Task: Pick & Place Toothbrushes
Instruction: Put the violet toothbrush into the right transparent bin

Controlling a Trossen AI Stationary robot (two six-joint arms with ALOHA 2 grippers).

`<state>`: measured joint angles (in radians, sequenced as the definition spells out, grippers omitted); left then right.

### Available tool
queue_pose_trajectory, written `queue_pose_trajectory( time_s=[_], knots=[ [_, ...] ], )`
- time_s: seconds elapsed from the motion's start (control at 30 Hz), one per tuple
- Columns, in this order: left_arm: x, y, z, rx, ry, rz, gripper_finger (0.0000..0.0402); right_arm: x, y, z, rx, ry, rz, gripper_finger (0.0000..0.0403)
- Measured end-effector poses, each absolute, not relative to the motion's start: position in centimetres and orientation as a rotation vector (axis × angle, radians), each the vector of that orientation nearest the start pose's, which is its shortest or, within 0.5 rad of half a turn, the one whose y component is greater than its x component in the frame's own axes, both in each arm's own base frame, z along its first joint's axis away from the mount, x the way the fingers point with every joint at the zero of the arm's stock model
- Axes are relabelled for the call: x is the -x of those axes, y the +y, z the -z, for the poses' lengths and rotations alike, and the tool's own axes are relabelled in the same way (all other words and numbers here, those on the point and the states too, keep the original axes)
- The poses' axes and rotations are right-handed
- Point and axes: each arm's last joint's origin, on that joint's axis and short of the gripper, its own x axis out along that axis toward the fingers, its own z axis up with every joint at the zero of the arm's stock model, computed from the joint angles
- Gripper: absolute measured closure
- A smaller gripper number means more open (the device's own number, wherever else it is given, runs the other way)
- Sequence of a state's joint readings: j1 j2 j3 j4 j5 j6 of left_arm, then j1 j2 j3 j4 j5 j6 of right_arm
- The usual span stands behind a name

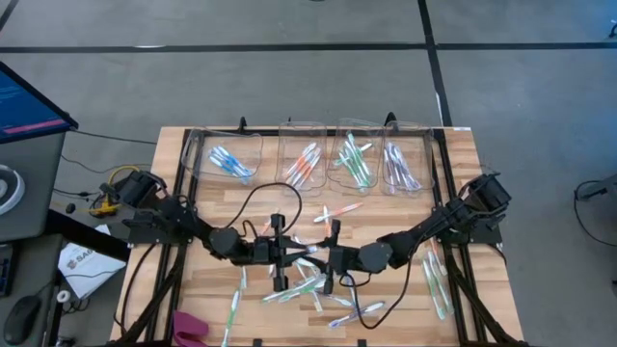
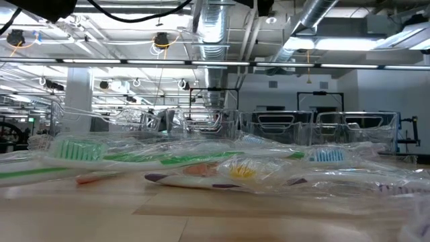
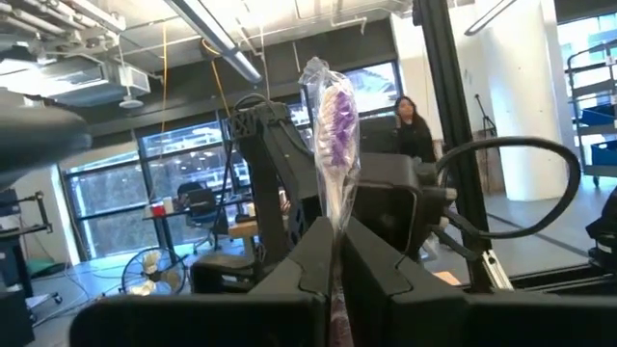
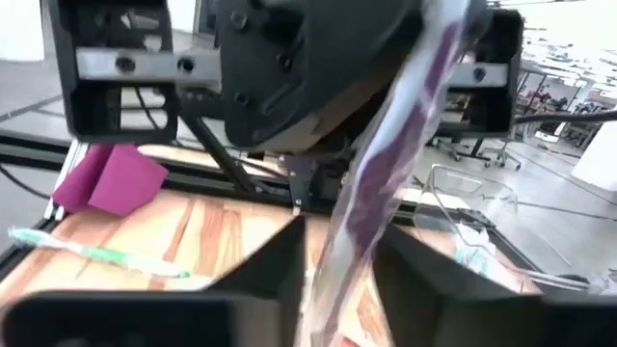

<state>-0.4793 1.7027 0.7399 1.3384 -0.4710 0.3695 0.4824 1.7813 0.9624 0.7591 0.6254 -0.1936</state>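
Left gripper (image 3: 337,253): clamped on your plastic-wrapped, purple-bristled toothbrush (image 3: 336,120), mid-table | Axis: roughly upright between left and right grippers (image 4: 337,253) | Right fingers: astride handle, not visibly pinching | Judgement: handover; you close right before releasing left.

Count taken from the overhead view. Clear bins (image 1: 356,154): four, in one row along the far edge of the table (image 1: 463,154). Toothbrushes (image 1: 308,164): several in each bin, a loose scatter on the near half of the table, and a small group by the right edge; exact total cannot be told, roughly thirty or more. Robot arms: two. Magenta cloth (image 1: 189,328): one.
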Motion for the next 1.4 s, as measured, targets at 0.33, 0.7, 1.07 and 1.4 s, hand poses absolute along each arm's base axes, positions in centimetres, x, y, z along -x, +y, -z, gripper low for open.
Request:
queue_pose_trajectory(
  time_s=[0.33,0.7,1.07,1.4],
  knots=[
    [-30.1,-14.1,-22.9,-0.207,-0.297,-0.045,0.0397,-34.2,16.0,-21.3,0.237,0.111,0.135,0.0384],
    [-30.2,-14.1,-22.6,-0.225,-0.268,-0.044,0.0346,-33.7,15.8,-21.4,0.234,0.181,0.132,0.0384],
    [-30.1,-14.0,-22.5,-0.209,-0.222,-0.177,0.0240,-30.2,14.9,-22.8,0.113,0.419,0.192,0.0384],
    [-28.6,-15.6,-22.2,-0.348,-0.062,-0.351,0.0229,-22.2,11.4,-26.5,-0.062,0.639,0.397,0.0384]
  ],
)
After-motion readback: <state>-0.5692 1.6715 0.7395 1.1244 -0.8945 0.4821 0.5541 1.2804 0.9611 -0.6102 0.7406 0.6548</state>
